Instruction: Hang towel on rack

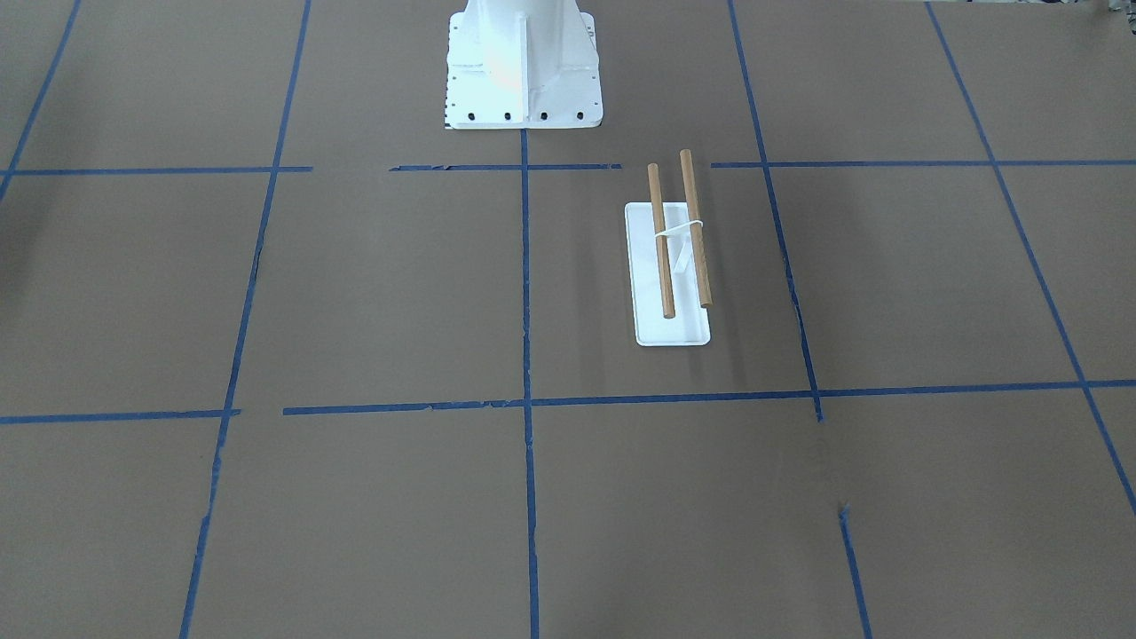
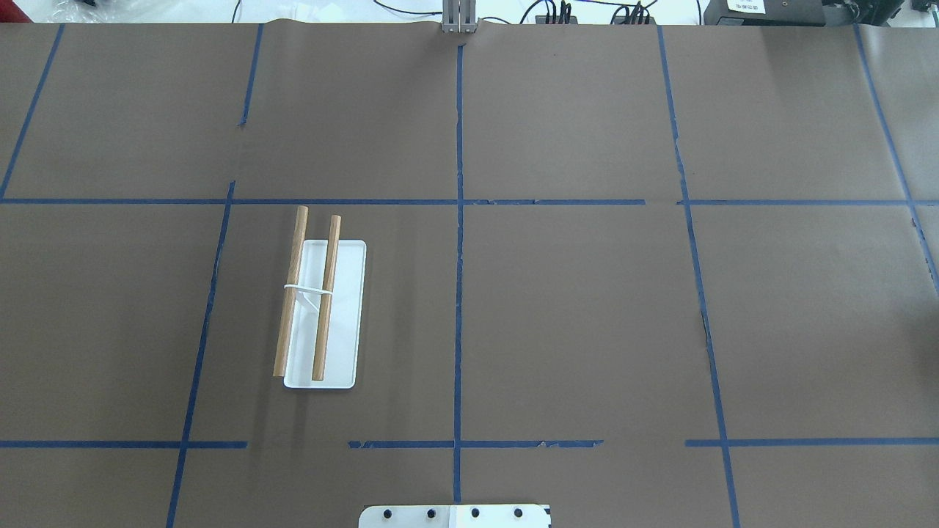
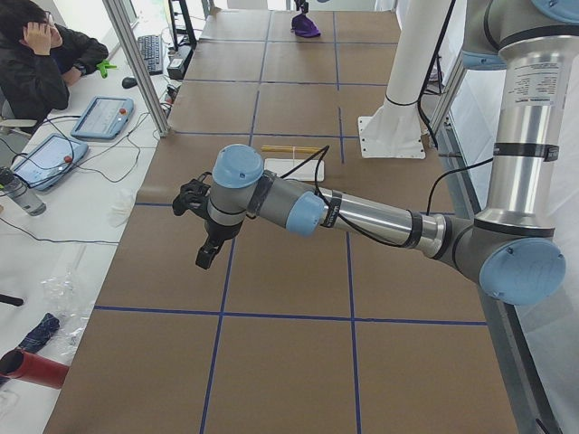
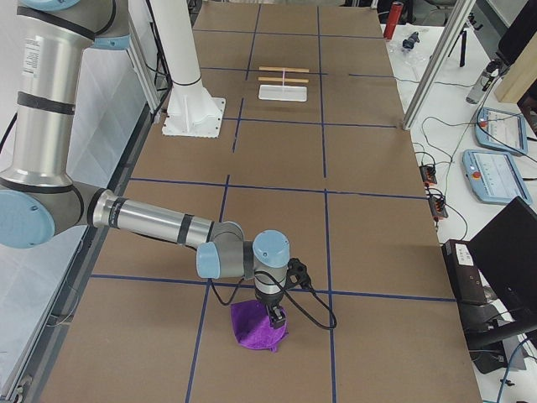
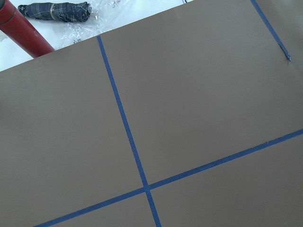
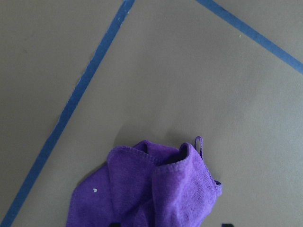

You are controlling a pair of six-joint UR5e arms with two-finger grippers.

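The rack (image 1: 672, 266) stands on the brown table: a flat white base with two parallel wooden dowels on a white support. It also shows in the overhead view (image 2: 323, 308) and far off in both side views (image 3: 294, 158) (image 4: 284, 84). The towel (image 4: 258, 326) is purple and lies crumpled on the table, far from the rack. My right gripper (image 4: 275, 319) is down on it. In the right wrist view, two dark fingertips (image 6: 113, 224) stand apart at the bottom edge with the towel (image 6: 151, 189) between them. My left gripper (image 3: 206, 258) hovers over bare table; I cannot tell whether it is open.
The white bolted robot pedestal (image 1: 524, 67) stands at mid table beside the rack. A red cylinder (image 5: 21, 30) and a dark bundle (image 5: 52, 9) lie off the table's end. An operator (image 3: 36, 54) sits at a side desk with tablets.
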